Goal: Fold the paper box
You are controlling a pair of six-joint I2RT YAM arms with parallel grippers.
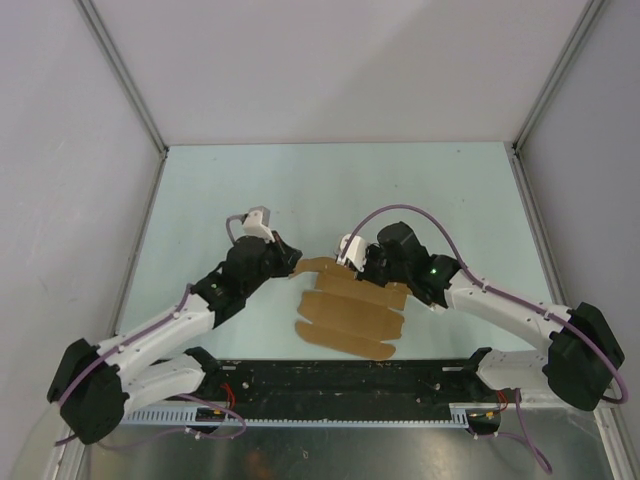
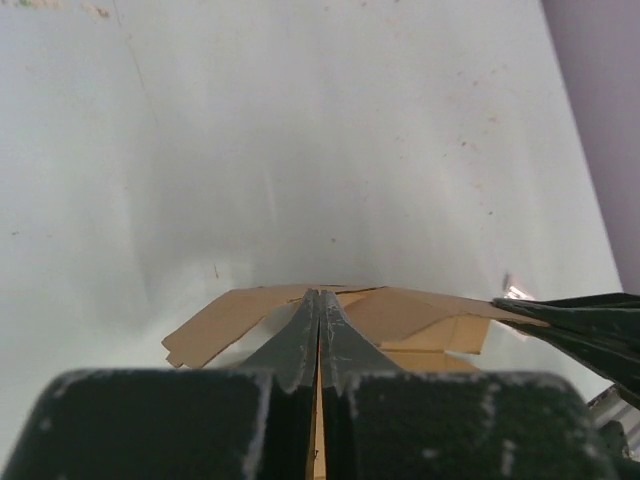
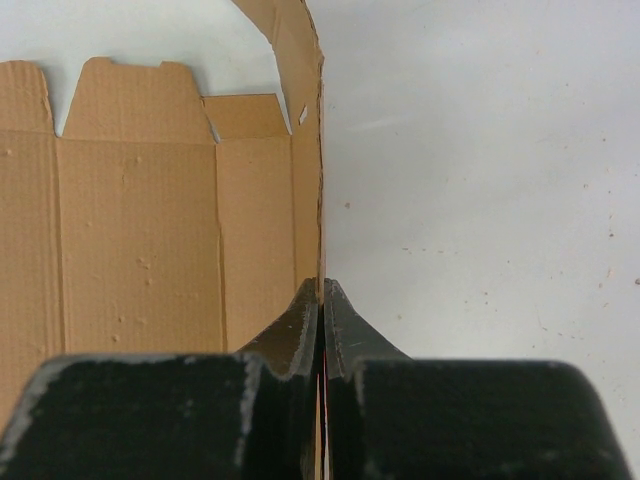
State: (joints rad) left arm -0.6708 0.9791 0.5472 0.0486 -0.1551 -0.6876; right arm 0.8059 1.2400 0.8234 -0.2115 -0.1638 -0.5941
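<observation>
Cardboard of the paper box (image 1: 350,315) spread mostly flat on the table (image 1: 330,190), near the arm bases, between the two arms. Sits loose at its far-left tab near the left gripper (image 1: 293,268), fingers shut empty in front of the cardboard edge. Stands clamped along its far strip in the right gripper (image 3: 320,310), that strip bent upright from the flat panels, a rounded flap curving above.

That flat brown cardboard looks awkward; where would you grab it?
Pinch the paper box at its lifted far edge, edge-on, a finger on each face: the sheet is thin and otherwise lies flat. The right gripper clamps it so.
</observation>
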